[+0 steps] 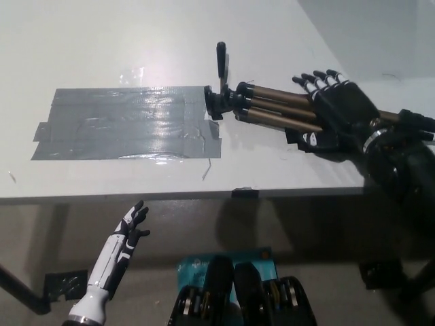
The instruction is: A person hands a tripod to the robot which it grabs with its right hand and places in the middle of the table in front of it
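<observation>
Hanging below the table's near edge at the lower left, the white left hand (133, 227) rests with its fingers apart, holding nothing. Above it, one wide patch of grey duct tape (126, 123), built from overlapping strips, is stuck flat on the white table (102, 41). One tripod (272, 109) lies on its side just right of that patch: its black head (216, 103) touches the tape's right edge, and a single black handle (221, 61) sticks up from it toward the far side. Three folded bronze-coloured legs run rightward in a tight bundle and pass under the black right hand (338, 107). That hand lies over the legs with its fingers (317, 81) stretched out and spread wide, not curled around them. A black patch (304, 140) on the table shows partly beneath the hand. One small black tab (245, 193) sits on the table's near edge, between the two hands.
</observation>
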{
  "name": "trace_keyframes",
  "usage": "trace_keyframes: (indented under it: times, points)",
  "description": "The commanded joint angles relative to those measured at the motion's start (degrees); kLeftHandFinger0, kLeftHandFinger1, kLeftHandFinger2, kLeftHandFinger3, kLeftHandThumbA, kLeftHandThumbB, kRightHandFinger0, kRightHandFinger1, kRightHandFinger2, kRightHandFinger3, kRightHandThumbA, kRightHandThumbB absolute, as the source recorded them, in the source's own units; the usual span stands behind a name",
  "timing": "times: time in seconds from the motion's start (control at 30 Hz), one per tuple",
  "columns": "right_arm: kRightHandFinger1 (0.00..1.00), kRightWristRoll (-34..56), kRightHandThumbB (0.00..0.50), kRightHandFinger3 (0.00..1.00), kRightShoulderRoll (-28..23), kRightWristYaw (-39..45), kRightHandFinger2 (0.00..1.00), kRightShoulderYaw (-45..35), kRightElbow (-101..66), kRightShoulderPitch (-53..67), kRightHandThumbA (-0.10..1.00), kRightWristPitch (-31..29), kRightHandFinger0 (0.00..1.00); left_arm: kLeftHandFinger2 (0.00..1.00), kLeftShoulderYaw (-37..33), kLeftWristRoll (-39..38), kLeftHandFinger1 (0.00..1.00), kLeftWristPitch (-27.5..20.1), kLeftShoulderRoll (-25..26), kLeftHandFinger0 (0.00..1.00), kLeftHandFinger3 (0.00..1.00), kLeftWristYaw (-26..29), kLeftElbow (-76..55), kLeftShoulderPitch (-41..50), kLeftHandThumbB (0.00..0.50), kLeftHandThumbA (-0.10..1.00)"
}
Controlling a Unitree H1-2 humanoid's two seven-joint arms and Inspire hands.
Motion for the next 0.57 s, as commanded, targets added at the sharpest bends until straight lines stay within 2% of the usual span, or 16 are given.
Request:
trace_keyframes:
  times: [0.0,0.07,0.17,0.3,0.43,0.53]
  points:
    - [1.0,40.0,0.5,1.0,-12.0,38.3,1.0,-13.3,-32.2,-6.9,0.84,16.4,1.0,1.0,0.2,-1.0,1.0,-2.6,1.2,0.87,1.0,-1.1,-1.2,-2.4,0.269,1.0]
    - [1.0,50.2,0.5,1.0,-12.4,39.5,1.0,-18.1,-37.0,-7.0,0.73,20.8,1.0,1.0,0.3,-1.4,1.0,-2.7,1.3,0.88,1.0,-1.3,-0.9,-2.8,0.269,1.0]
    - [1.0,55.4,0.5,1.0,-13.4,35.7,1.0,-22.3,-43.1,-6.1,0.84,18.9,1.0,1.0,0.3,-1.5,1.0,-2.6,1.4,0.88,1.0,-1.4,-0.8,-2.9,0.275,1.0]
    - [1.0,59.2,0.5,1.0,-13.8,28.2,1.0,-26.9,-54.2,-3.2,0.9,18.0,1.0,1.0,0.3,-1.5,1.0,-2.5,1.3,0.89,1.0,-1.4,-0.9,-3.1,0.272,1.0]
    - [1.0,61.4,0.5,1.0,-12.8,20.2,1.0,-27.9,-68.7,4.2,0.87,18.8,1.0,1.0,0.3,-1.3,1.0,-2.3,1.5,0.89,1.0,-1.4,-1.0,-3.4,0.271,1.0]
    - [1.0,60.9,0.5,1.0,-12.3,18.4,1.0,-27.6,-72.2,7.2,0.83,18.7,1.0,1.0,0.3,-1.4,1.0,-2.3,1.5,0.89,1.0,-1.6,-0.9,-3.6,0.274,1.0]
